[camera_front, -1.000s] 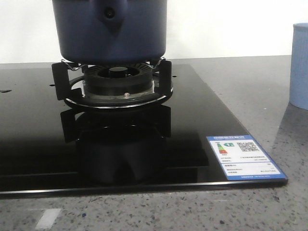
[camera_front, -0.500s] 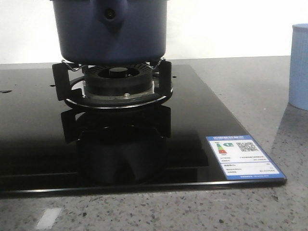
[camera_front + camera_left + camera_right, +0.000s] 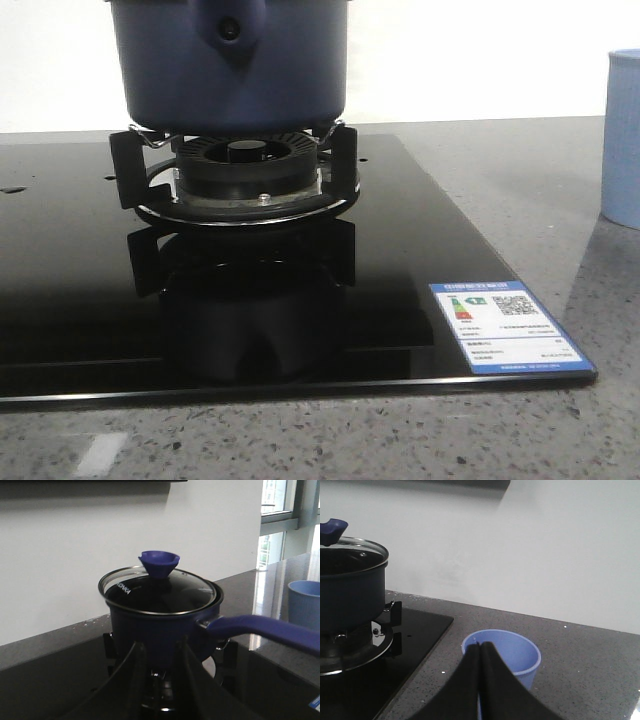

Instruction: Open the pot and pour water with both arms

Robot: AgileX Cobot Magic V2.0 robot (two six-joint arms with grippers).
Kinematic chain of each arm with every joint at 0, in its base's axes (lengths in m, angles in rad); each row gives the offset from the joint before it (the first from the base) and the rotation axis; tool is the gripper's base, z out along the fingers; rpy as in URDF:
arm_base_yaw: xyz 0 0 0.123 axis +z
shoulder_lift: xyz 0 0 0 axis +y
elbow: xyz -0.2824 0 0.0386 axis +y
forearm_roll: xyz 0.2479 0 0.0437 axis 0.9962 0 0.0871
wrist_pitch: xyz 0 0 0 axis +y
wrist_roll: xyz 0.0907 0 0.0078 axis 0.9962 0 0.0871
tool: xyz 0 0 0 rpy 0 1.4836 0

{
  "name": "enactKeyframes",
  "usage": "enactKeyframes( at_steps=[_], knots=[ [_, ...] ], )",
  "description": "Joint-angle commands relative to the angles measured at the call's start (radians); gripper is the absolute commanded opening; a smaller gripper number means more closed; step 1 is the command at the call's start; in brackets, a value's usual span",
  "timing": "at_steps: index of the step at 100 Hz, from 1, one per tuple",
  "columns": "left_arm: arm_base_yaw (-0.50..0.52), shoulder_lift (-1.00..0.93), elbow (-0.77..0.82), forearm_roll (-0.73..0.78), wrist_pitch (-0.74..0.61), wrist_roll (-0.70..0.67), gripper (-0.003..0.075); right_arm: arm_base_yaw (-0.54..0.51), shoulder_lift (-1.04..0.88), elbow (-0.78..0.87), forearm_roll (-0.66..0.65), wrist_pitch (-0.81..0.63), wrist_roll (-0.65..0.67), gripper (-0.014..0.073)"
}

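Observation:
The dark navy pot (image 3: 230, 70) stands on the gas burner's support (image 3: 240, 175). Its glass lid (image 3: 160, 592) with a blue cone-shaped knob (image 3: 159, 562) is on it. The long blue handle (image 3: 265, 630) sticks out toward the pale blue cup (image 3: 304, 602). In the left wrist view my left gripper (image 3: 162, 647) is open, level with the pot's side and short of it, with nothing between its fingers. My right gripper (image 3: 480, 646) is shut with its fingertips pressed together, empty, just in front of the cup (image 3: 515, 652). No gripper shows in the front view.
The black glass cooktop (image 3: 420, 250) carries a blue-edged label (image 3: 505, 325) at its near right corner. It lies in a grey speckled counter (image 3: 500, 160) with a white wall behind. The cup (image 3: 622, 140) stands on the counter right of the cooktop.

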Motion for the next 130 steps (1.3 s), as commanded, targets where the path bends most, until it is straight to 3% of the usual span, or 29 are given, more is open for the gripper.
enactKeyframes(
  at_steps=[1,23,71,88,95,104,121,130],
  knots=[
    [-0.005,-0.049,0.021,-0.052,-0.056,-0.009,0.0102,0.001,0.007,-0.023,0.001,-0.064,-0.002,-0.0074],
    [-0.005,-0.09,0.056,-0.051,-0.061,-0.009,-0.0019,0.001,0.007,-0.023,0.001,-0.066,-0.002,-0.0074],
    [-0.005,-0.09,0.063,-0.048,-0.061,-0.007,-0.0019,0.001,0.007,-0.023,0.001,-0.066,-0.002,-0.0074],
    [-0.005,-0.09,0.082,0.011,-0.193,0.022,-0.0019,0.001,0.007,-0.023,0.001,-0.066,-0.002,-0.0074],
    [-0.005,-0.088,0.091,0.102,-0.211,0.013,-0.0019,0.001,0.007,-0.023,0.001,-0.066,-0.002,-0.0074],
    [0.0,-0.098,0.091,0.368,-0.225,-0.176,-0.0019,0.001,0.007,-0.023,0.001,-0.066,-0.002,-0.0074],
    [0.009,-0.167,0.153,1.047,-0.32,-0.904,-0.0019,0.001,0.007,-0.023,0.001,-0.066,-0.002,-0.0074],
    [0.009,-0.23,0.221,1.307,-0.404,-1.144,-0.0019,0.001,0.007,-0.023,0.001,-0.066,-0.002,-0.0074]
  ],
)
